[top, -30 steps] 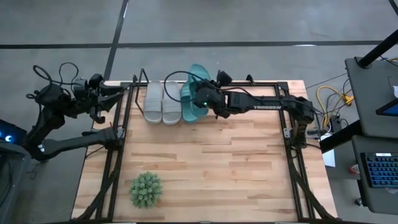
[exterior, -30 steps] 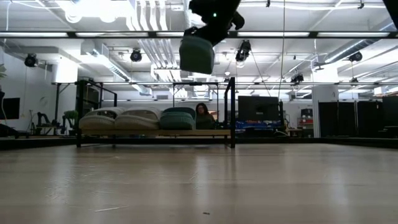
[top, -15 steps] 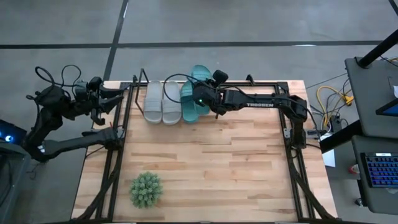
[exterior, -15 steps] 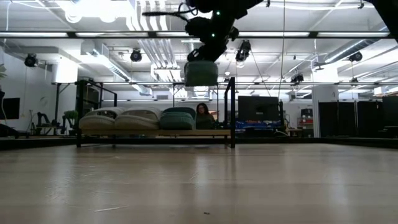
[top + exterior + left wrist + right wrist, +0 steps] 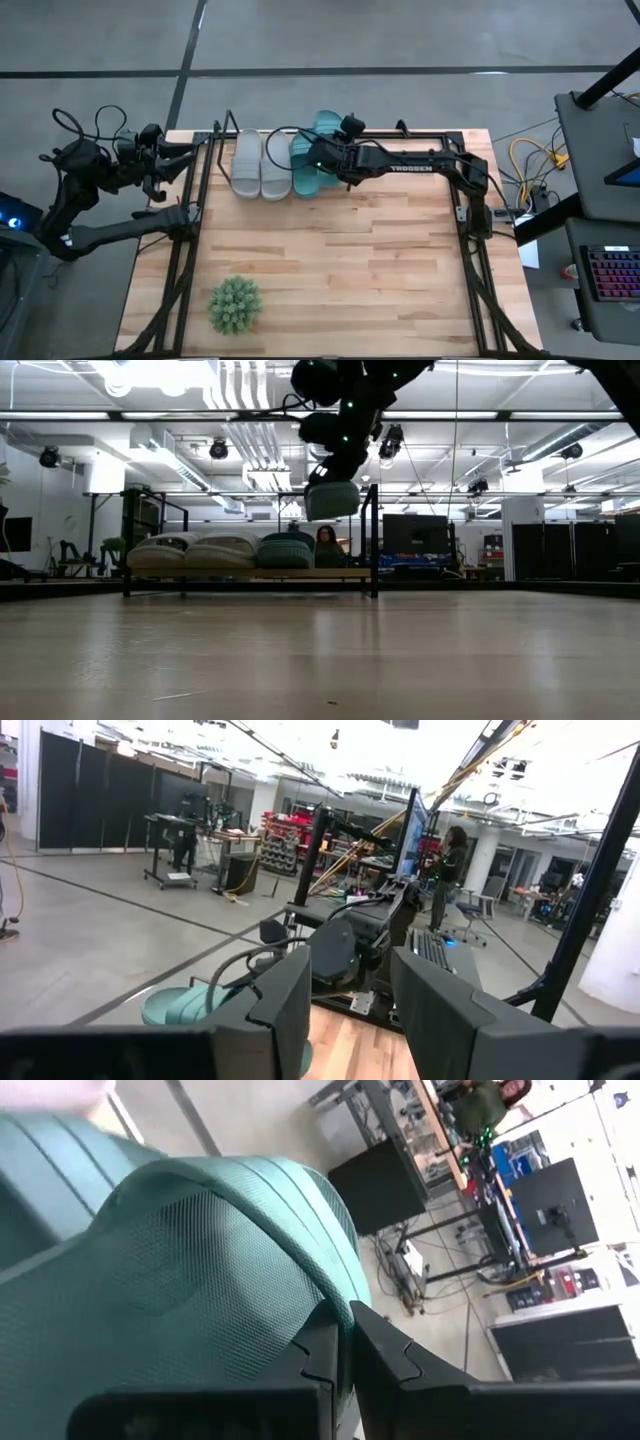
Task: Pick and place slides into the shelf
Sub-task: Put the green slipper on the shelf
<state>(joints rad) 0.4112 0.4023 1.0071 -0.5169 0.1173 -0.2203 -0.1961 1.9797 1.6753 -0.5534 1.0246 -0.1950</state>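
On the shelf (image 5: 225, 140), three slides; fourth teal slide (image 5: 332, 500) aloft.

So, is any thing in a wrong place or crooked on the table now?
Nothing is damaged or spilled. Only one teal slide is not yet in place: the right gripper holds it by the strap in the air above the shelf, where three slides already sit side by side. The left gripper waits at the table's edge.

Matt ribbed rubber slides (image 5: 262, 165) — pale wood-plank table (image 5: 340, 260).
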